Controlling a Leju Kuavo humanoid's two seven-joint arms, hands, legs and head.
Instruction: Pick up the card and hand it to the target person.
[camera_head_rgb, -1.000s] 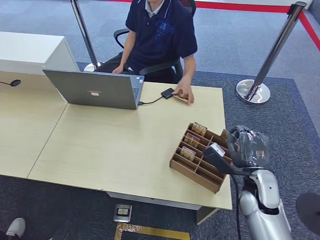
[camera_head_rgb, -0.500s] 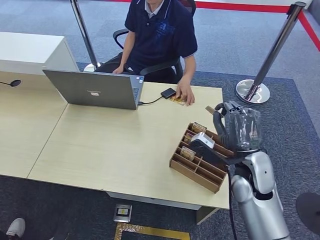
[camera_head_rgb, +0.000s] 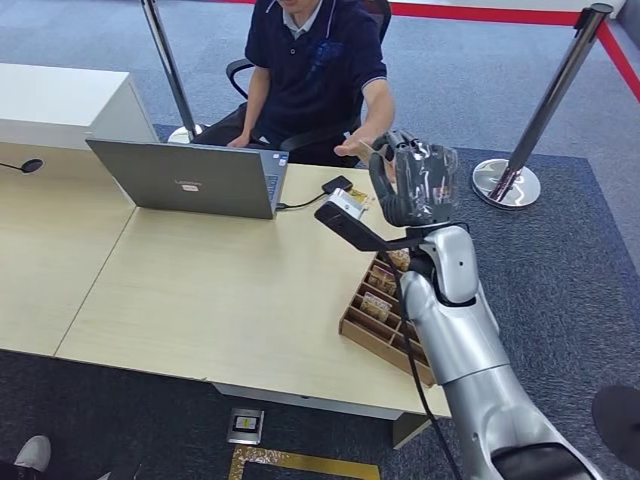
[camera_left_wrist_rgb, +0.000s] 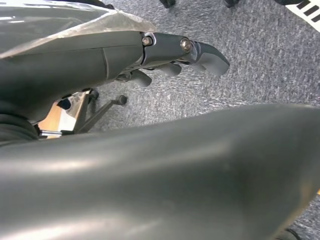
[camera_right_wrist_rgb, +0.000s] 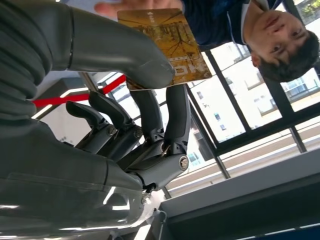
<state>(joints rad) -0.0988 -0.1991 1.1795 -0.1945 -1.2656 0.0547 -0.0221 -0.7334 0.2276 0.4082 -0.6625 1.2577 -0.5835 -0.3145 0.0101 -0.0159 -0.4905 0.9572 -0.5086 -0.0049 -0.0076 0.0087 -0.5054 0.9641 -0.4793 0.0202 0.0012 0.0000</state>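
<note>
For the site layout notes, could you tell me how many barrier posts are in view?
2: one barrier post behind the laptop, another right of the desk; others may lie outside frame.

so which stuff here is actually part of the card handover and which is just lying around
Part of the job:
- card, pinched in the right hand
- person's hand, reaching toward it
- card tray

Just lying about:
- laptop
- black device on its cable
- barrier post

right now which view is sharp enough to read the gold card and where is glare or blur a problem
Right wrist view: the gold patterned card is sharp, pinched by the right hand, against bright backlit windows. Head view: evenly lit, card tiny at the hand. Left wrist view: the left hand is soft, with a blurred dark mass in front.
</note>
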